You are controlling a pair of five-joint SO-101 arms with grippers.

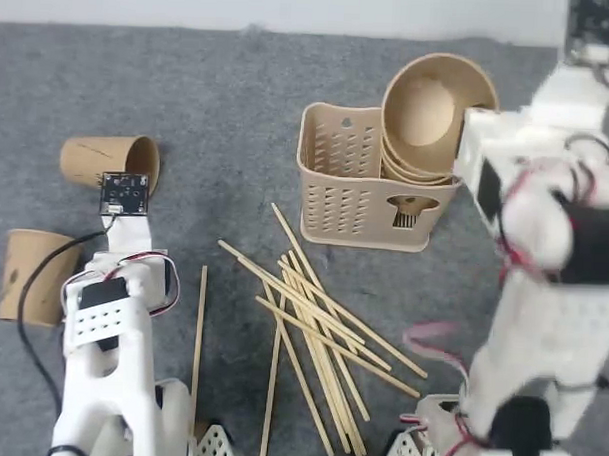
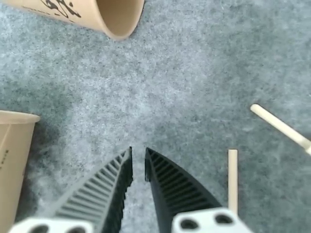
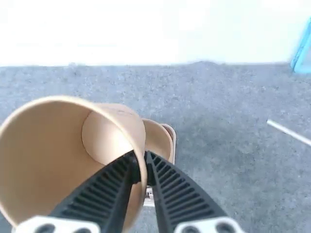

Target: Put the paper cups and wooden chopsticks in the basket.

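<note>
A tan slotted basket (image 1: pixel 351 180) stands mid-table with nested paper cups (image 1: pixel 417 170) in its right end. My right gripper (image 3: pixel 140 162) is shut on the rim of a paper cup (image 3: pixel 58 150) (image 1: pixel 429 104), held tilted over those nested cups (image 3: pixel 159 138). Two more paper cups lie on their sides at the left, one farther (image 1: pixel 112 161) (image 2: pixel 92 13) and one nearer (image 1: pixel 33 276) (image 2: pixel 12 165). My left gripper (image 2: pixel 138 156) hangs shut and empty over the grey mat between them. Several wooden chopsticks (image 1: pixel 321 329) lie scattered in front of the basket.
One chopstick (image 1: pixel 199 334) (image 2: pixel 233 177) lies alone beside the left arm (image 1: pixel 111 321), and another chopstick's tip (image 2: pixel 279 127) shows farther off. The grey mat (image 1: pixel 219 105) ends at a white wall behind. A thin pale stick (image 3: pixel 289 132) lies on the mat to the right of the basket.
</note>
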